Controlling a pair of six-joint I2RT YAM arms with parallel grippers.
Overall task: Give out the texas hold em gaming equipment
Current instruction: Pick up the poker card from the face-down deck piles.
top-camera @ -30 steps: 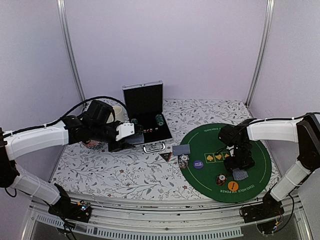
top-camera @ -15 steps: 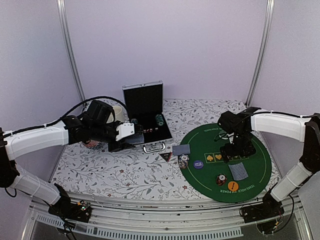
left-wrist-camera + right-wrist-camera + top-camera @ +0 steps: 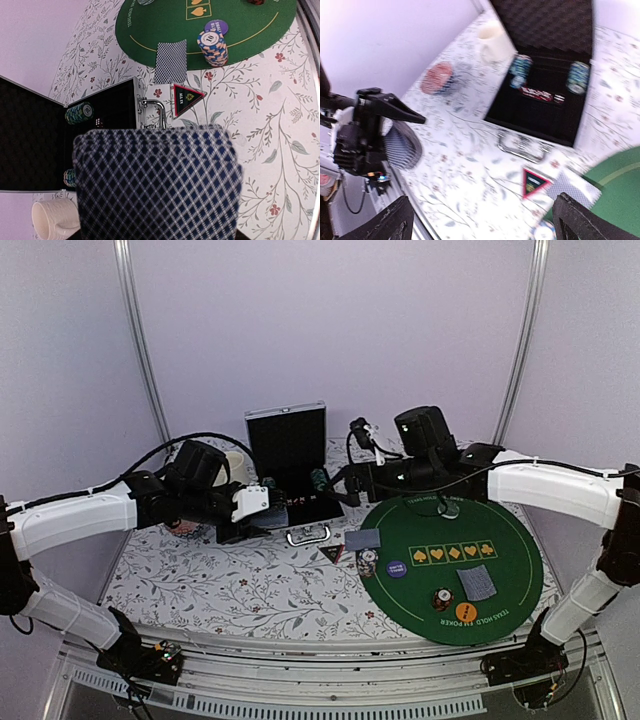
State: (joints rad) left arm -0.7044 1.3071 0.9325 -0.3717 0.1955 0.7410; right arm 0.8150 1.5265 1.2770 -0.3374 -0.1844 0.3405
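Observation:
My left gripper (image 3: 258,510) is shut on a deck of blue-backed playing cards (image 3: 155,185), held above the table in front of the open black case (image 3: 290,465); the deck hides the fingers. My right gripper (image 3: 362,478) is open and empty, raised at the green mat's (image 3: 510,540) far left edge near the case; its fingertips (image 3: 390,222) stand wide apart. One card (image 3: 362,538) lies at the mat's left edge, another (image 3: 478,583) at its front right. Chip stacks (image 3: 367,562) (image 3: 441,598), a purple disc (image 3: 396,567), an orange disc (image 3: 465,612) and a triangular marker (image 3: 331,553) lie nearby.
The case holds chip stacks (image 3: 320,478) (image 3: 268,483), and its metal handle (image 3: 308,534) faces forward. A cream mug (image 3: 235,465) stands left of the case. A red patterned bowl sits on the floral cloth by my left arm. Metal posts stand at the back.
My right gripper has let go of a card on the mat's front right, risen and swung left toward the case. My left arm has not moved.

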